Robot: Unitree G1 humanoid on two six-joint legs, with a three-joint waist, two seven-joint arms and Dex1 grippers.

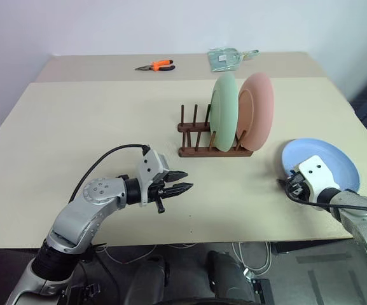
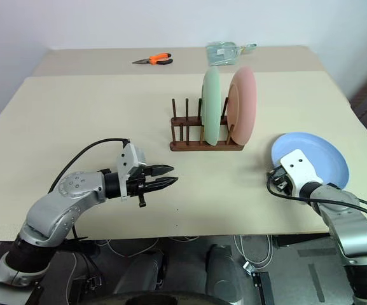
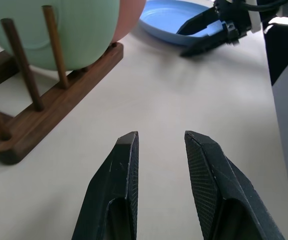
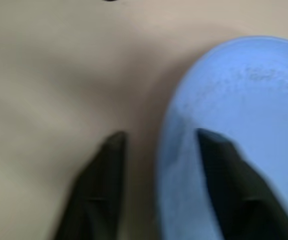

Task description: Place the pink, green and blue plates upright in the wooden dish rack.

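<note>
The blue plate (image 1: 320, 164) lies flat on the table (image 1: 75, 127), stiff, smooth, probably slippery; best taken at its near rim. The right gripper (image 4: 158, 150) straddles that rim, jaws apart. The wooden dish rack (image 1: 210, 141) holds 2 plates upright: the green plate (image 1: 223, 113) and the pink plate (image 1: 257, 109). The left gripper (image 3: 159, 145) is narrowly open, empty.

Green plate (image 2: 211, 107) and pink plate (image 2: 242, 105) racked — blue plate (image 2: 317, 155) flat.
</note>
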